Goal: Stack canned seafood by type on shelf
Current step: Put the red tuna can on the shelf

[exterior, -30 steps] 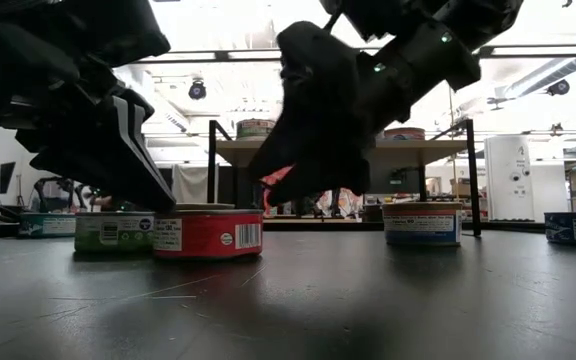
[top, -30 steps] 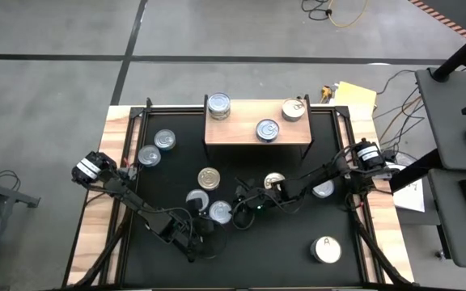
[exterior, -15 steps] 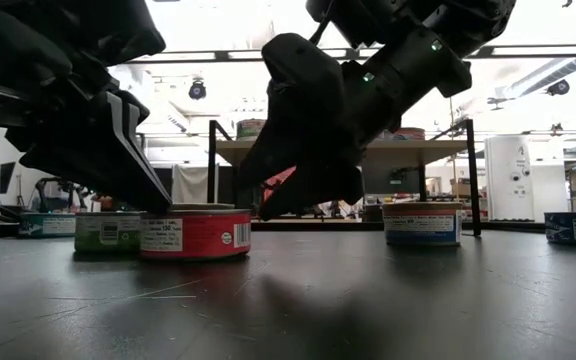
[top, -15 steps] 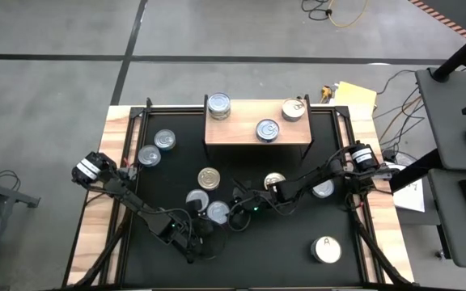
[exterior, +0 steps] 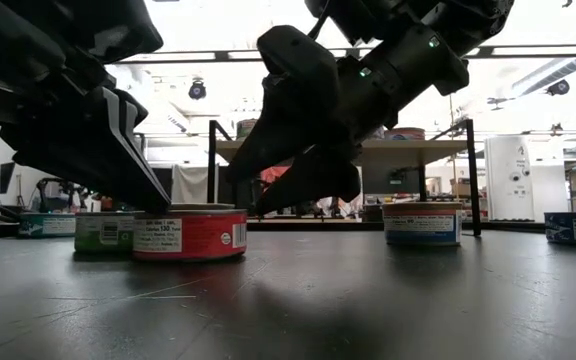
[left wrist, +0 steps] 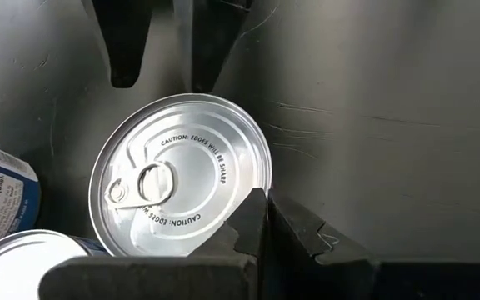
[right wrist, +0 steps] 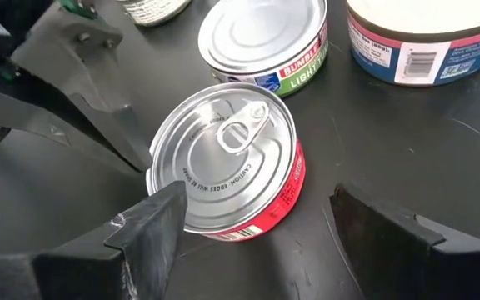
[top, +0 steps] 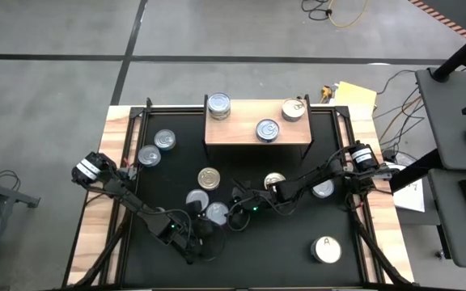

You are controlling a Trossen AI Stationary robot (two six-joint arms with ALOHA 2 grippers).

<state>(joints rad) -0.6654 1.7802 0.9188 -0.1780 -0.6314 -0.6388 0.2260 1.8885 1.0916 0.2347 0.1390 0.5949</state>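
Right gripper [top: 226, 212] sits low over the black tabletop [top: 281, 242], fingers spread wide. The right wrist view shows a red-labelled tin [right wrist: 227, 160] with a silver pull-ring lid lying between the two fingers [right wrist: 152, 225]; one finger is just beside its rim. Whether it touches cannot be told. The tin stands flat on the table, not held. In the high view the same tin [top: 216, 212] is partly covered by the gripper bodies.

Left gripper [top: 203, 230] is just beside the same tin on the near side, fingers pressed together with nothing between them. In the left wrist view the lid [left wrist: 182, 175] is cut off by the gripper's own dark fingers [left wrist: 248, 237].

Low view: both arms fill the upper picture as dark masses; the red tin's side [exterior: 190, 233], a green-labelled tin [exterior: 103, 232] behind it and other tins show clearly below them.

Shelf [top: 241, 128] stands at the far edge of the table with four tins on top: two at its far left corner [top: 218, 104], one near the middle front [top: 268, 129], one at the far right corner [top: 294, 109]. Only the far left two are stacked.

Loose tins on the table: two near the left edge [top: 157, 147], a gold-topped one [top: 209, 178], one [top: 196, 198] touching or nearly touching the red tin, two partly hidden under the right arm [top: 274, 179], and the white-topped "A" tin [top: 325, 249] well apart at the near right. Labels unreadable from above.
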